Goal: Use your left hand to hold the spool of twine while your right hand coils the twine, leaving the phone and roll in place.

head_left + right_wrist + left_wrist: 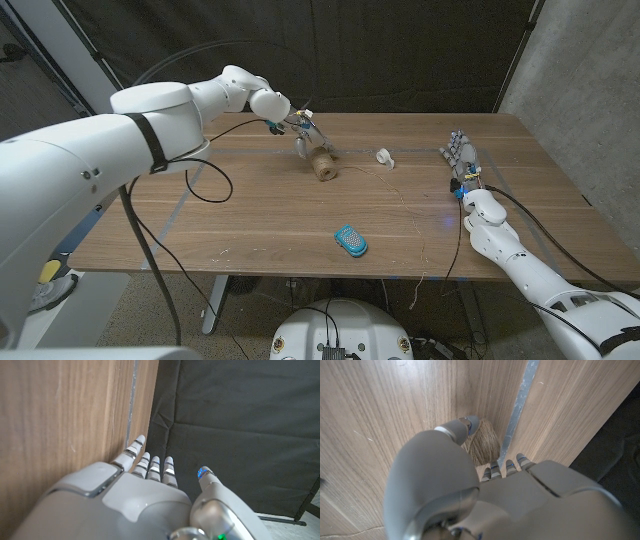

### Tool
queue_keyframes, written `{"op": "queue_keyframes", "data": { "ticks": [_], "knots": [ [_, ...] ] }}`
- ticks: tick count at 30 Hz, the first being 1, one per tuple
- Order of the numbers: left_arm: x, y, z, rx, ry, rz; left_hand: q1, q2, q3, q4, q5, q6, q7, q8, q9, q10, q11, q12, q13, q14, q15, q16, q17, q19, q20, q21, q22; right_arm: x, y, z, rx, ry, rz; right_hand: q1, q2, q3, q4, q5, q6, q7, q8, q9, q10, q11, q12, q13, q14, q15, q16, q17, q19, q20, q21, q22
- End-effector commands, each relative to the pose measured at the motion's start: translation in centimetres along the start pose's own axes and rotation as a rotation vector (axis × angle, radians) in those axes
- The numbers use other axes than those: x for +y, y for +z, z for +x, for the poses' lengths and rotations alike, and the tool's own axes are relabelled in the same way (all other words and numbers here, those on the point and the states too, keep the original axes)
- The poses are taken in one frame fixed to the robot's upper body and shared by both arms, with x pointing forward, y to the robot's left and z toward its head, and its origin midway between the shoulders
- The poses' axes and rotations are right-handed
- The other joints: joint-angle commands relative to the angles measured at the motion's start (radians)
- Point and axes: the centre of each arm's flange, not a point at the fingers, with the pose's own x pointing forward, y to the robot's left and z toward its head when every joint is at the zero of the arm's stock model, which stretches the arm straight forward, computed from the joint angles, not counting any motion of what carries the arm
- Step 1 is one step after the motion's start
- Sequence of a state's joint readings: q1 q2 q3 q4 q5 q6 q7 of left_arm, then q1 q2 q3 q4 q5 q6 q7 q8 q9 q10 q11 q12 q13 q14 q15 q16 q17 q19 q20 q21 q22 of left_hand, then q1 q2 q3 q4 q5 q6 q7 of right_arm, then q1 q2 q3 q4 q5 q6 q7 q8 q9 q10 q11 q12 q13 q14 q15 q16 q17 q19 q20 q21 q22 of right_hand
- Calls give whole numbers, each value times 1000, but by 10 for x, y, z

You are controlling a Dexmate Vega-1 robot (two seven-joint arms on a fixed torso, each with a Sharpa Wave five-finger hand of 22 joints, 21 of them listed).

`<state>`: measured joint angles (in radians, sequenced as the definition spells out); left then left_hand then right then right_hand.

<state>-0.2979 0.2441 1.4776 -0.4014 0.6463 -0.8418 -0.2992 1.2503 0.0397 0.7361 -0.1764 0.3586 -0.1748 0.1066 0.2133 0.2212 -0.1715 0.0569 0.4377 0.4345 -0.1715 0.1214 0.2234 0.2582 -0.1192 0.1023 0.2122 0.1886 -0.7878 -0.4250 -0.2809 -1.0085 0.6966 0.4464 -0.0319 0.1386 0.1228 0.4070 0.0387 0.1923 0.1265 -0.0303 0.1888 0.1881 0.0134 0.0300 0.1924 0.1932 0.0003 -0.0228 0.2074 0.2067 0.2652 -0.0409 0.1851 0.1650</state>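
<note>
Dark curtains back the wooden tabletop (250, 215). The spool of twine (323, 166) lies near the far edge, with loose twine (405, 215) trailing from it toward the near edge, uncoiled. The left robot hand (303, 128) is open at the spool. The right robot hand (461, 160), well right of the spool, is open and holds nothing. Coiling appears not yet begun. The blue phone (350, 240) lies nearer than the spool; the white roll (384, 156) sits just to its right.

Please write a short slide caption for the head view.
Left hand reaches the twine spool; right hand waits open.
</note>
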Motion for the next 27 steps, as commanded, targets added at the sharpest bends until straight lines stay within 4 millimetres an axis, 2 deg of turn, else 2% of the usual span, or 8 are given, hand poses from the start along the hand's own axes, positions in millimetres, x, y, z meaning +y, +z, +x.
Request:
{"op": "queue_keyframes", "data": {
  "ticks": [1,21,27],
  "knots": [
    [-4,2,1,-8,14,19,19,4,-9,0,-4,-24,-5,9,6,-77,-1,17,12,0,3,10,7,8,1,5,5,-2,-3,-1,14,0,1,8,19,5,-5,-2,-5,-1,5,4,0,9,5,5,-1,0,3,4,-8,-6,7,6],
    [-10,8,10,-11,20,34,37,9,-30,1,-14,-26,-3,11,13,-93,-1,39,38,4,3,16,17,12,2,6,7,-9,-12,-12,31,-19,6,5,19,4,-3,-2,-8,-4,4,4,-4,11,5,5,-2,4,3,5,-9,2,7,6],
    [-14,6,11,1,47,44,42,8,-35,0,-17,-18,-7,15,14,-88,0,48,45,10,1,20,20,15,3,8,7,-11,-15,-15,36,-25,6,6,36,12,3,0,-8,-11,5,4,-3,6,6,5,-3,0,4,7,-11,-3,6,6]
  ]
}}
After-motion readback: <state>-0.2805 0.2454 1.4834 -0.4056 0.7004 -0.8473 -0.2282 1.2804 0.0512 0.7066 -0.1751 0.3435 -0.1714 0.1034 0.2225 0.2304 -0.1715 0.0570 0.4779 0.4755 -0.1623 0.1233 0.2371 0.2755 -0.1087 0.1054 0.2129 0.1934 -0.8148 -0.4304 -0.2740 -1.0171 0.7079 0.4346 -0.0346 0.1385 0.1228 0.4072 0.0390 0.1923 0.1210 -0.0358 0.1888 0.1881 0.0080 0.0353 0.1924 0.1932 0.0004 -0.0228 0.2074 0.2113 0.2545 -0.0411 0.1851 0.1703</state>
